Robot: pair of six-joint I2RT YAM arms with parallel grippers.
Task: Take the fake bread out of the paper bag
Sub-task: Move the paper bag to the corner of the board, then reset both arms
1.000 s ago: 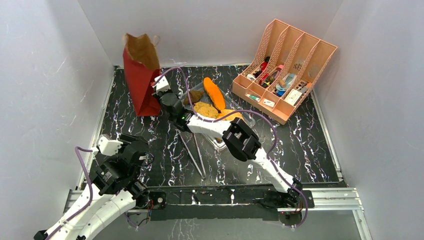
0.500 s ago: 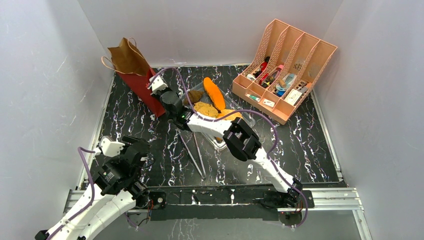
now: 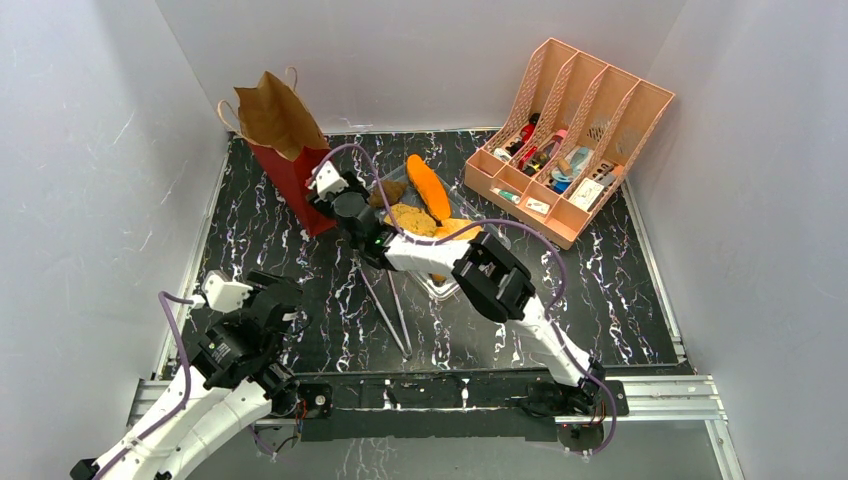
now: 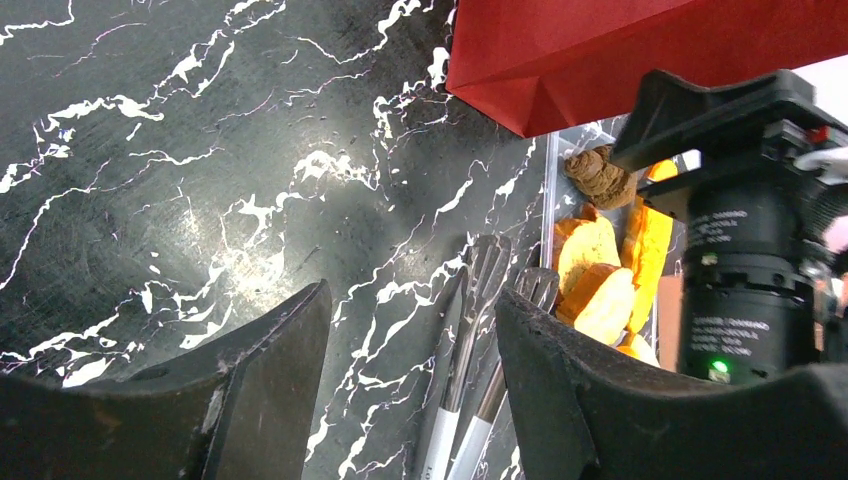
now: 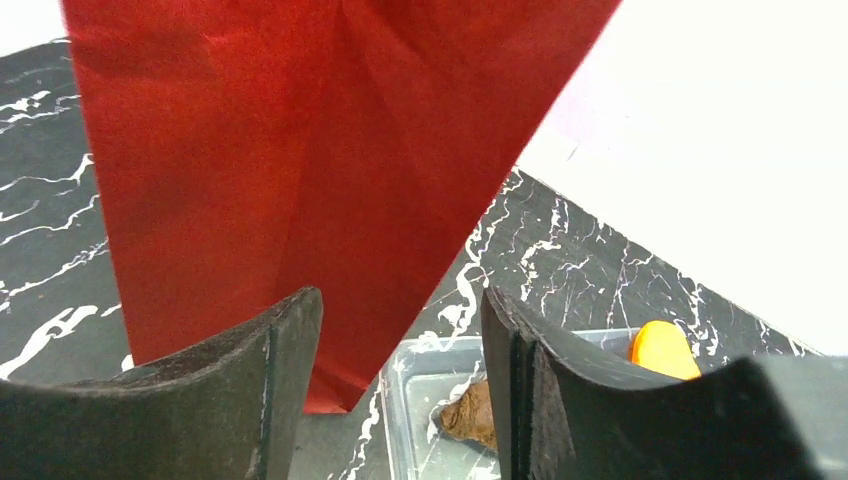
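Left edge: a white wall stands close along the black white-veined marble tabletop [image 3: 620, 290], with a metal rail at its foot.

Near-left corner: the left gripper [image 4: 410, 300] hovers low, jaws apart, nothing between them. Bare tabletop lies between it and the bag.

Back-left: we note the glossy red paper bag [image 3: 290, 170] tilted, its open brown kraft mouth leaning toward the left wall, with twisted loop handles on top. We cannot see to its bottom.

The right gripper [image 5: 395, 310] sits just beside the bag's lower right side, jaws spread, gripping nothing. Red paper fills the view just ahead. Touching or not, we cannot tell.

Centre: a pair of metal tongs [image 3: 390, 310] lies flat, just left of the clear plastic tray [image 5: 425, 375]. The fake bread [image 4: 590, 255] lies in that tray: dark brown lump [image 3: 388, 192], tan round piece [image 3: 408, 220], orange-brown oblong loaf [image 3: 428, 188]. The right arm crosses over the tray's near part.

Back-right: a salmon-pink slotted desk organiser [image 3: 600, 110] stands near the right wall. Bare tabletop runs from it to the near rail.

Writing: small white print on the black motor housing [image 4: 745, 270] of the right arm, too small to read. Labels inside the organiser, likewise.
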